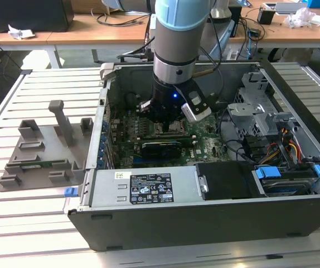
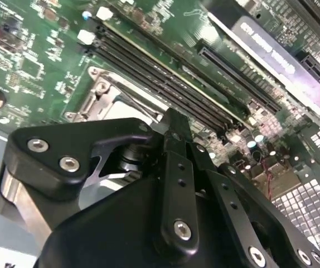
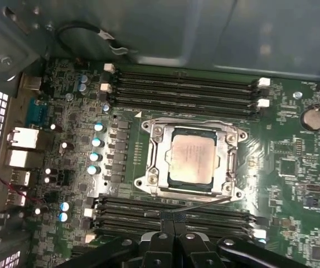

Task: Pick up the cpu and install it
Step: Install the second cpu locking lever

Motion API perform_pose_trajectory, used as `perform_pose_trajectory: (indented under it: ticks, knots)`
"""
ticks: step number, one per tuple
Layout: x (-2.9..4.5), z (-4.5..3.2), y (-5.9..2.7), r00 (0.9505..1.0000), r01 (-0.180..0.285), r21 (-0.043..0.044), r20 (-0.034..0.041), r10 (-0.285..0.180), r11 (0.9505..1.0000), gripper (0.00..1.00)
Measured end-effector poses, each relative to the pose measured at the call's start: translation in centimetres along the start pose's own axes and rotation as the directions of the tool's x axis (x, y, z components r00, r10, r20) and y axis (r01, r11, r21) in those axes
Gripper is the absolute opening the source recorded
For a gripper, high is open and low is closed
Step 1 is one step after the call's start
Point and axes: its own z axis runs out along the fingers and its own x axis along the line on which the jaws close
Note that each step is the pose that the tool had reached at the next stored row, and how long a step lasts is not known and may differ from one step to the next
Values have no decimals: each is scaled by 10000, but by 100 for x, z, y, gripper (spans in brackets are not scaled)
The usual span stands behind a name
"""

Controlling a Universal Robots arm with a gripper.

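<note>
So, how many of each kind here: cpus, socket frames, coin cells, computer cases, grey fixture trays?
cpu: 1
socket frame: 1
coin cell: 1
computer case: 1
grey fixture tray: 1
Total: 5

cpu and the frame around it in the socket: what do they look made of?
cpu: metal top, dull silvery-grey with a brushed, slightly stained sheen, by the look.
Socket frame: bright bare metal, probably stamped steel, with glinting edges and screw heads at its corners.
</note>
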Motion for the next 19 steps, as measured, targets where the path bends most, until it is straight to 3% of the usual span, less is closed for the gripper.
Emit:
perform_pose_trajectory:
  ticks: [2, 5, 12, 19]
  knots:
    - [30, 40, -3, 10000, -1, -1, 0, 1, 10000, 11]
    - [103, 158, -6, 10000, 6, 1, -2, -6, 10000, 11]
    - [143, 342, 4, 10000, 90, 3, -14, -90, 10000, 11]
    - [216, 396, 3, 9999, 159, -34, -20, -160, 9999, 11]
